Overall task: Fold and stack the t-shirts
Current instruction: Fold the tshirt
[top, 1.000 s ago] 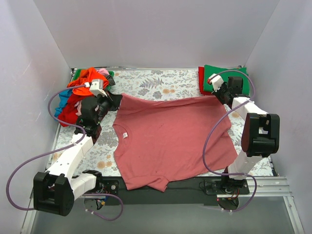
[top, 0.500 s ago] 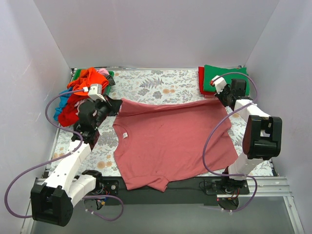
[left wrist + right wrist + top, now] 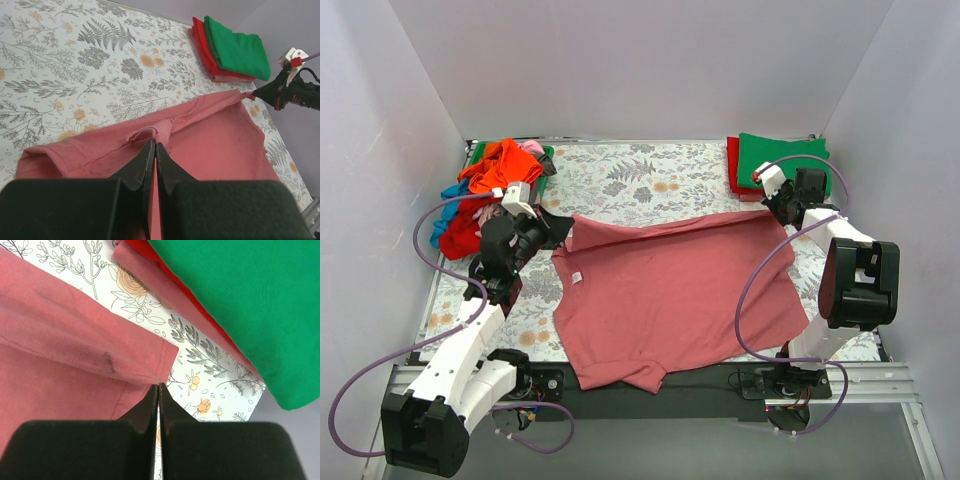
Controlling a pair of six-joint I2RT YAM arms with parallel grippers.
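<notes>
Top external: rose tee [image 3: 670, 290], edge taut

Both arms reach forward, far apart; left gripper [image 3: 557, 228] and right gripper [image 3: 772, 203] each have jaws pressed together, pinching the shirt [image 3: 670, 290] edge

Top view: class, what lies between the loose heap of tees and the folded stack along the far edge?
Only bare floral cover lies between heap and stack, seen in the top view.

light: bright, even | shadows: soft, faint | focus: top view sharp; wrist views soft at bottom edge
</notes>
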